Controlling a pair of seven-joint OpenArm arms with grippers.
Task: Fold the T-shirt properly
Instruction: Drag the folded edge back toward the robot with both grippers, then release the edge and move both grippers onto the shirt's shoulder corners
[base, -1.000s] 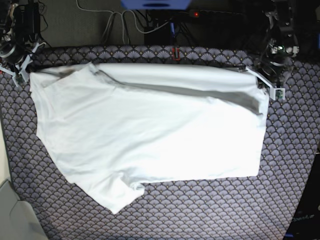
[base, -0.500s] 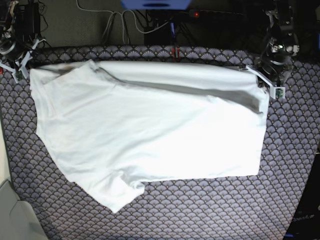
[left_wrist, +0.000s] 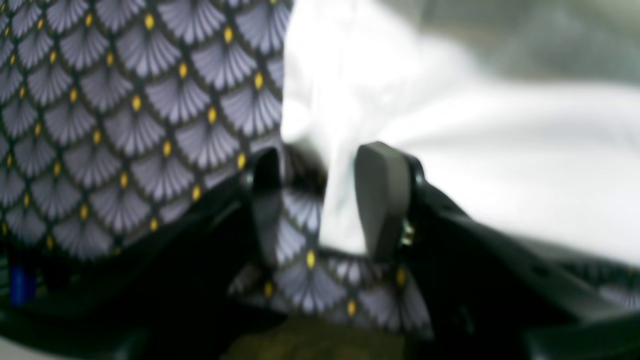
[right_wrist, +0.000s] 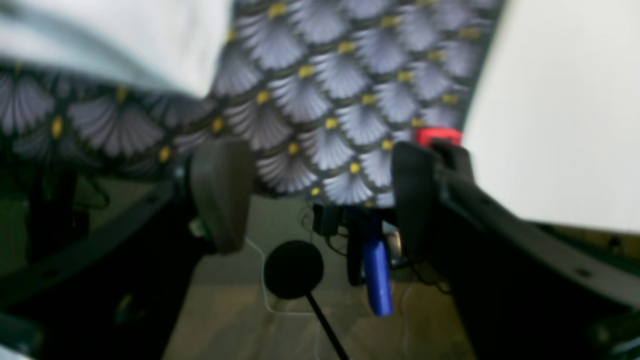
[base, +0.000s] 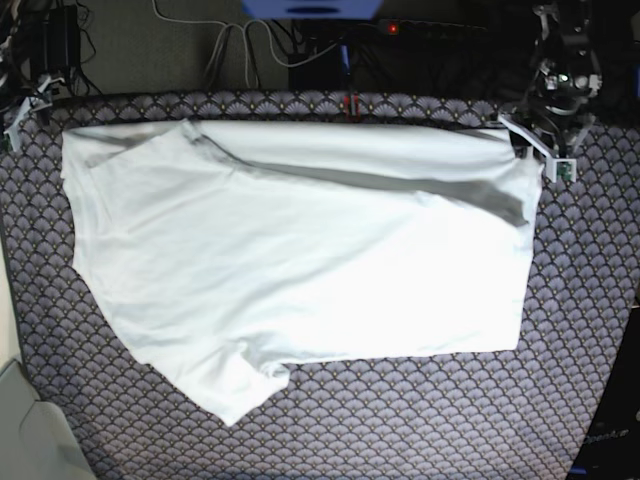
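The white T-shirt (base: 300, 270) lies spread on the patterned tablecloth (base: 420, 420), its far edge folded over along the back and one sleeve pointing to the front left. At the shirt's far right corner my left gripper (base: 540, 152) stands open; in the left wrist view the gripper (left_wrist: 325, 200) has a loose fold of the shirt (left_wrist: 450, 150) between its parted fingers (left_wrist: 382, 200), not pinched. My right gripper (base: 22, 118) is off the shirt's far left corner. The right wrist view shows it (right_wrist: 320, 195) wide open and empty, with the shirt (right_wrist: 100, 40) up to the left.
Cables and a power strip (base: 300, 40) run behind the table's back edge. A red clip (base: 350, 105) sits on that edge. The tablecloth ends at the left edge, beside a pale surface (base: 10, 330). Bare patterned cloth lies in front of the shirt.
Both grippers have opened and let go of the shirt's far edge. The right gripper drew back off the far left corner, and the corner settled flat.
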